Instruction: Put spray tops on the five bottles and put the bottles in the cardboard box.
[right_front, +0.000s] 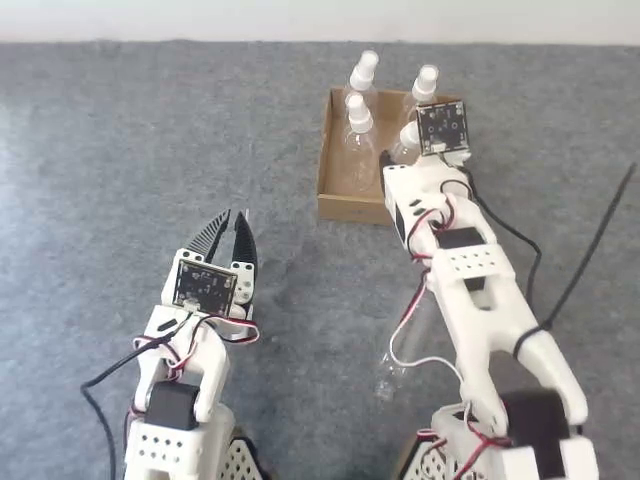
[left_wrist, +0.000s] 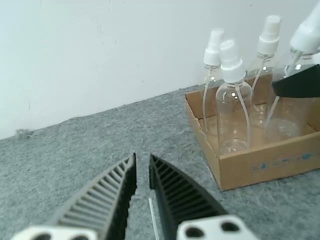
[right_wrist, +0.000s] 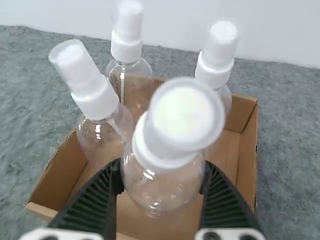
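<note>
Our right end effector (right_wrist: 161, 172) is clamped on a bottle (right_wrist: 165, 155), one finger on each side of its clear body. This bottle wears a white spray top (right_wrist: 185, 112) and sits upright inside the walls of the box (right_front: 335, 205), toward the box's near right side. We cannot tell whether its base touches the box floor.

Three more capped bottles stand upright in the box. The far-left bottle (right_front: 363, 72) and the far-right bottle (right_front: 425, 88) stand by the back wall. The near-left bottle (right_front: 357, 125) stands in front of the far-left one, just beside the clamped bottle.

A fifth bottle (right_front: 397, 360) lies on its side on the grey worktop (right_front: 150, 150), well short of the box and partly under the right arm. We cannot make out a top on it.

Our left end effector (right_front: 235, 218) hangs low over the worktop, well apart from the box on its near left side. It points roughly toward the box. Its jaws stand a narrow gap apart and hold nothing.
</note>
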